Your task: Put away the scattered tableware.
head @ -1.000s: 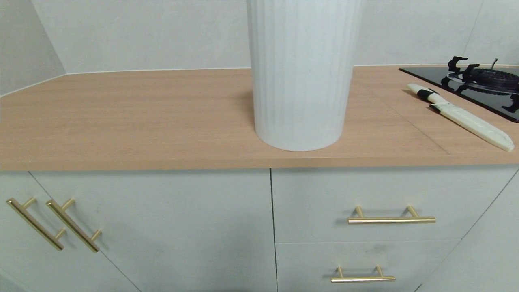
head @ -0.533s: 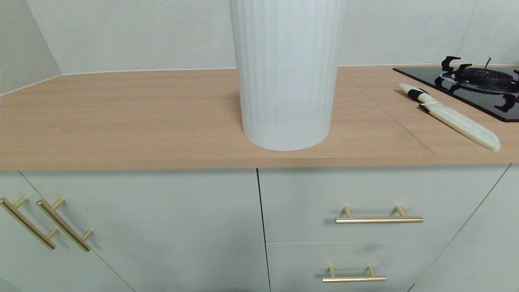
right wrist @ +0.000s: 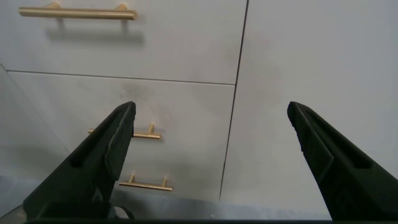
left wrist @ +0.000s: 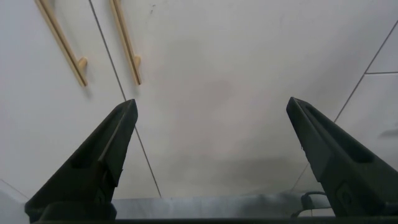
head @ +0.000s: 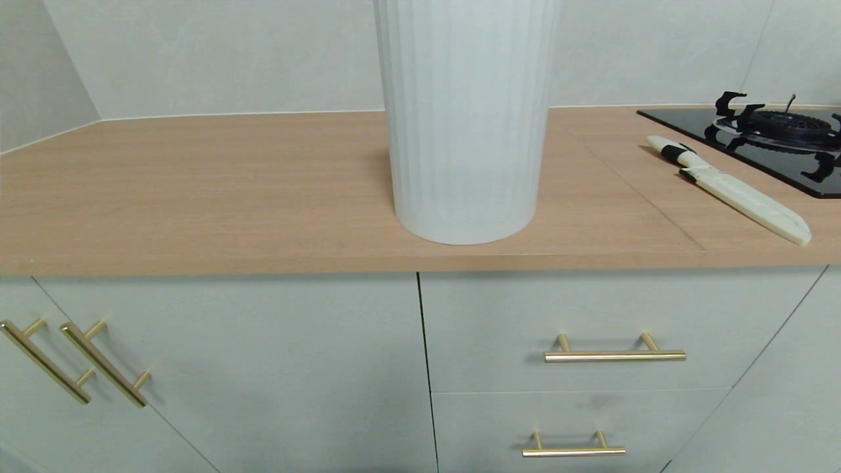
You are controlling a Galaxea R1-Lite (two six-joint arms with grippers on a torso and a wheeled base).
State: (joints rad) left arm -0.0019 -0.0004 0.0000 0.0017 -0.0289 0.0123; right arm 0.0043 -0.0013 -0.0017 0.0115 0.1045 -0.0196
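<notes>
A cream knife with a black band on its handle lies on the wooden counter at the right, beside the hob. A tall white ribbed container stands near the counter's front edge at the middle. My left gripper hangs open below counter level, facing the pale cabinet doors. My right gripper is open too, low in front of the drawer fronts, with nothing between its fingers.
A black glass hob with a burner grate sits at the far right of the counter. Below are cabinet doors with brass handles on the left and drawers with brass pulls on the right. The left counter half is bare wood.
The head view shifted between the first earlier frame and now, so everything slid slightly left. Since half a second ago nothing has moved.
</notes>
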